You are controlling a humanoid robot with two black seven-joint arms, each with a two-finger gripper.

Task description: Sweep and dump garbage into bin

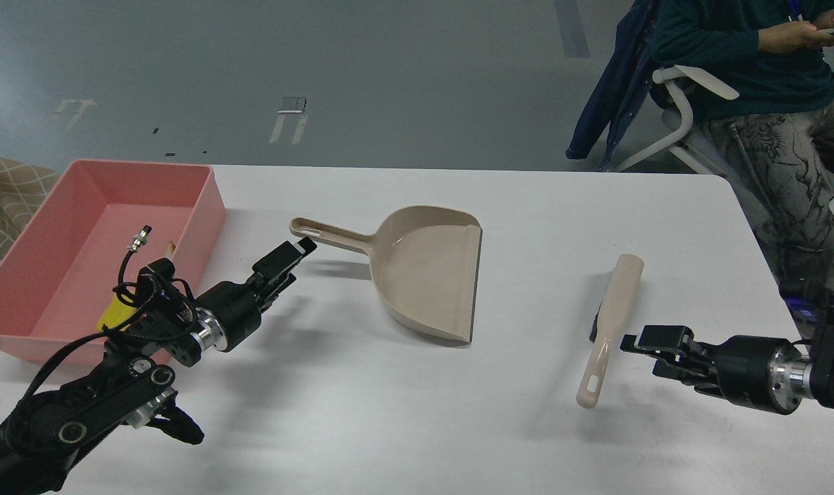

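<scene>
Though no writing or brand is legible, the pink bin (183, 180) at the white bench's (417, 426) far left holds the yellow sponge piece (116, 314), partly hidden behind the left arm. Left fingers (300, 249) well open, empty, beside the beige dustpan (423, 268) handle. Right fingers (647, 342) well open, empty, near the brush (610, 323).

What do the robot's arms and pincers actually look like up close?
Both are matte black with round joints and a shiny silver ring at each wrist. The left gripper and right gripper end in two blocky black fingers. Loose black cables and a small metal plug sit on the left wrist.
</scene>
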